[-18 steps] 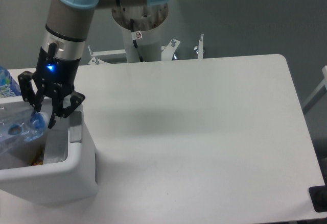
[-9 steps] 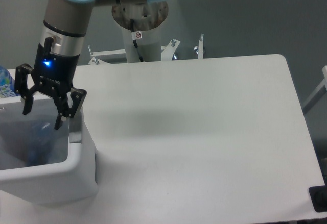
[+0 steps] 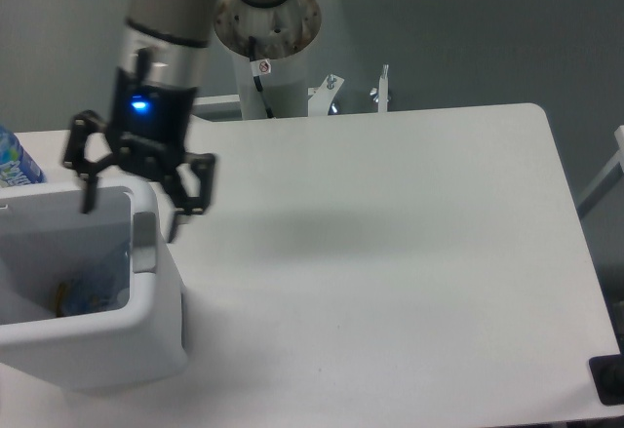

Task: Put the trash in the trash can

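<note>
The trash can [image 3: 107, 342], a big white bin with a thick rim, stands at the table's front left corner. At its bottom lies some trash [image 3: 86, 296], a dim bluish and brownish heap. I cannot tell the clear bottle from the wrapper in there. My gripper [image 3: 132, 215] hangs open above the bin's far right rim, by the raised tab [image 3: 144, 243]. Its black fingers [image 3: 185, 204] are spread wide with nothing between them.
A blue-labelled bottle [image 3: 12, 160] stands at the left edge behind the bin. The arm's base post [image 3: 268, 53] and metal brackets [image 3: 380, 89] sit beyond the table's far edge. A black object [image 3: 609, 379] shows at the lower right corner.
The gripper opened and let go of the clear bottle, which dropped into the bin. The gripper then rose and shifted right, from over the bin's opening to its right rim.
</note>
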